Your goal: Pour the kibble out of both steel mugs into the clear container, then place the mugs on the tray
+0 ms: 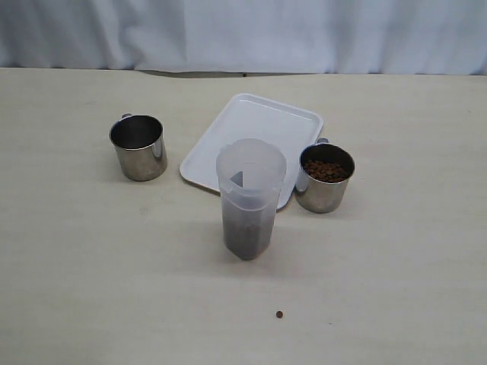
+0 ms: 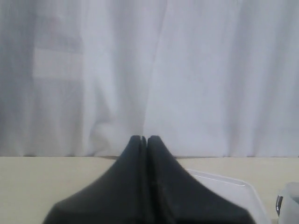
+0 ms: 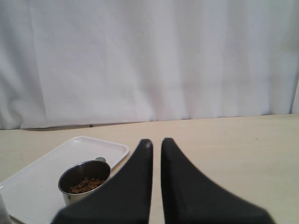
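Left gripper [image 2: 144, 138] and right gripper [image 3: 157, 141] are closed and empty; the right should open, grip the full mug [image 1: 323, 190] level, then tip slowly over the container [image 1: 247, 204].

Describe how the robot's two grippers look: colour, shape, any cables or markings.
Only the wrist views show them. The left gripper has two matte black fingers, wide at the base and tapering in a smooth curve to narrow rounded tips. The right gripper looks the same. No cables, markings or labels are visible, and the arms themselves are out of view.

Beige table [image 1: 91, 266], white curtain [image 1: 243, 30] behind
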Robot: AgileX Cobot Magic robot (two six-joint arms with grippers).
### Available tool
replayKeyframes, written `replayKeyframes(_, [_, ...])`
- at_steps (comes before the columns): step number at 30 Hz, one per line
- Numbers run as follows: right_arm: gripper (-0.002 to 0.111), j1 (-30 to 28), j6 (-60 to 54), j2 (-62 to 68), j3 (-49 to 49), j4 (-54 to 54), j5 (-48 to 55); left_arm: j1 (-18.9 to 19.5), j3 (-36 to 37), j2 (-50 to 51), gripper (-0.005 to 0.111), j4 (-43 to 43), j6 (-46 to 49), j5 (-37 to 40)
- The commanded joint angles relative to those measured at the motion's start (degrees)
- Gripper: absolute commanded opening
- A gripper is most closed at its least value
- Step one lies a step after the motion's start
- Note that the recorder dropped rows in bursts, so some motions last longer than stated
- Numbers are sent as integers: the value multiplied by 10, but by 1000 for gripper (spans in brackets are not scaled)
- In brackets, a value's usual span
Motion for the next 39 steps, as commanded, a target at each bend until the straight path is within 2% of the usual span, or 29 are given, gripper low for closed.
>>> replayKeyframes(1, [5,-3,-2,-2,2,3,-7,-59,1,-50,0,-14,51,100])
replayKeyframes(3, [5,-3,-2,-2,2,3,-7,-79,1,-64,0,-14,54,134])
replayKeyframes(6, [5,-3,-2,-2,2,3,-7,-96,1,-81,0,-14,54,143])
replayKeyframes(15, [5,-3,-2,-2,2,3,-7,-111,1,-180,0,-15,29,259])
replayKeyframes(19, [5,-3,-2,-2,2,3,-7,-109,1,-180,0,-15,21,263])
replayKeyframes(23, [5,-3,-2,-2,2,3,-7,-109,1,-180,0,-18,21,226])
replayKeyframes(24, [5,-3,-2,-2,2,3,-7,-109,1,-180,0,-80,62,234])
replayKeyframes(25, [5,-3,-2,-2,2,3,-7,-109,1,-180,0,-206,157,239])
replayKeyframes(27, [5,-3,-2,-2,2,3,-7,-109,1,-180,0,-460,422,247])
replayKeyframes(28, [5,-3,-2,-2,2,3,-7,-109,1,-180,0,-521,505,254])
replayKeyframes(29, [5,-3,-2,-2,2,3,-7,-109,1,-180,0,-544,536,270])
replayKeyframes(32, [5,-3,-2,-2,2,3,-7,-109,1,-180,0,-525,533,317])
replayKeyframes(39, [5,-3,-2,-2,2,3,-7,-109,1,-180,0,-523,533,318])
